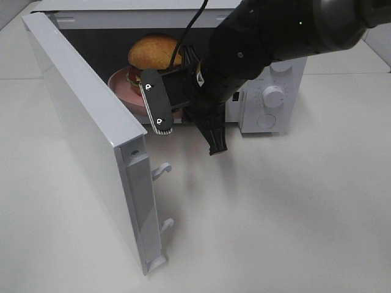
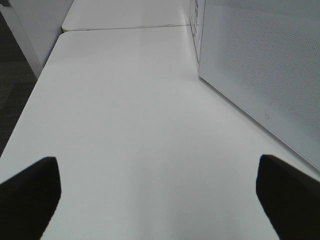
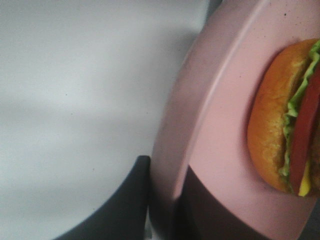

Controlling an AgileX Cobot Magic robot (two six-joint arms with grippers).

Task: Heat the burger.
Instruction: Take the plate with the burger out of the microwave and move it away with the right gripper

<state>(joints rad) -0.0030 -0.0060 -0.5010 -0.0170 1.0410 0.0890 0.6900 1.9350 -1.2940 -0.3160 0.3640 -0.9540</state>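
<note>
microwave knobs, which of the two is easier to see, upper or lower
The lower knob: its whole round face shows on the white microwave panel. The upper knob sits right above it, partly cut off by the dark right arm.

The smooth matt white counter (image 1: pixel 293 213) carries a glossy white plastic-looking microwave (image 1: pixel 269 97), whose satin pale pink round plate (image 3: pixel 220 145) holds the golden-brown burger (image 3: pixel 280 135) with its faintly shiny bun.
</note>
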